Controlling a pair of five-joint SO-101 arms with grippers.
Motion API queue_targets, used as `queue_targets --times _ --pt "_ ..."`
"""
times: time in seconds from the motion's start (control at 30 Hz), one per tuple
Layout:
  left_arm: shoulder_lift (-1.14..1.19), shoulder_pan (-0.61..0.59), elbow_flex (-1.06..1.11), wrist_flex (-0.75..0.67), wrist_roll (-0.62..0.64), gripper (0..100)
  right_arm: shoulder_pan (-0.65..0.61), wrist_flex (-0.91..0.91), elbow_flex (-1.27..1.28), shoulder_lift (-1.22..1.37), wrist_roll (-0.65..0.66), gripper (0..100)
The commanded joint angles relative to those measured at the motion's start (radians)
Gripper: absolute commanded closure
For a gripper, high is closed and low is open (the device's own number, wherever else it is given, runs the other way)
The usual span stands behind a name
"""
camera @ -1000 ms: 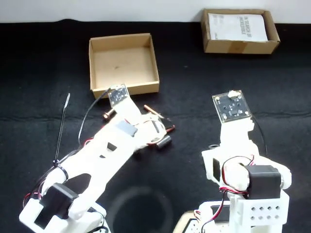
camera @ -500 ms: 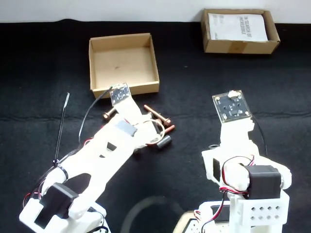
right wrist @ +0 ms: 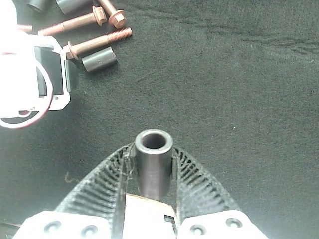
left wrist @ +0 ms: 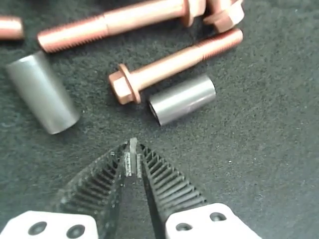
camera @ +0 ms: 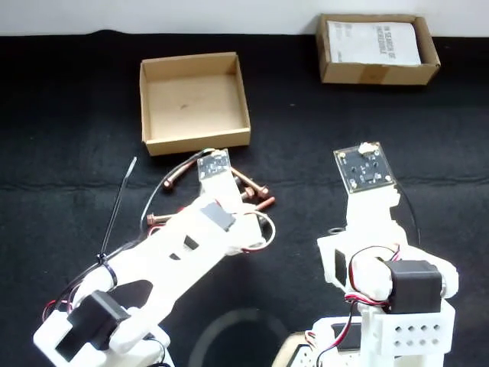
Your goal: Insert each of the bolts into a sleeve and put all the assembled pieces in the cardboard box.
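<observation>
Swung rightward over the bolt cluster (camera: 262,203), high view: left arm (camera: 191,245) now uncovers a flanged bolt (camera: 173,180) on its outer side; cardboard box (camera: 195,99) empty beyond. Left wrist view: left gripper (left wrist: 132,158) pinched shut, holding nothing; nearest bolt (left wrist: 174,63) just ahead, long axis crosswise to the jaws, loose sleeve (left wrist: 182,99) parallel between. Right wrist view: right gripper (right wrist: 153,152) clamps a held sleeve (right wrist: 153,172), bore toward camera, a facing the high view cannot settle; left arm sits nearer the bolts.

Even, bright light w/ soft shadows (mild sheen on copper bolts (left wrist: 179,62)).
</observation>
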Motion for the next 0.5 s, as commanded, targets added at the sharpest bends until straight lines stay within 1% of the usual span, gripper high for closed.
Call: queue_targets --times 0.0,0.13,0.23,0.37,0.47 --pt "-0.002 -0.024 0.001 -0.038 -0.002 99 0.012 0.008 0.001 -0.018 0.003 99.1" --pt "-0.001 -0.107 0.015 -0.132 -0.006 99 0.012 0.008 0.001 -0.018 0.003 99.1" --pt "-0.001 -0.139 0.031 -0.198 -0.008 99 0.012 0.008 0.001 -0.016 0.003 99.1" --pt "0.039 -0.133 0.021 -0.183 -0.008 99 0.012 0.007 0.001 -0.016 0.003 99.1" --pt "0.076 -0.134 -0.021 -0.13 -0.008 99 0.012 0.007 0.001 -0.016 0.003 99.1"
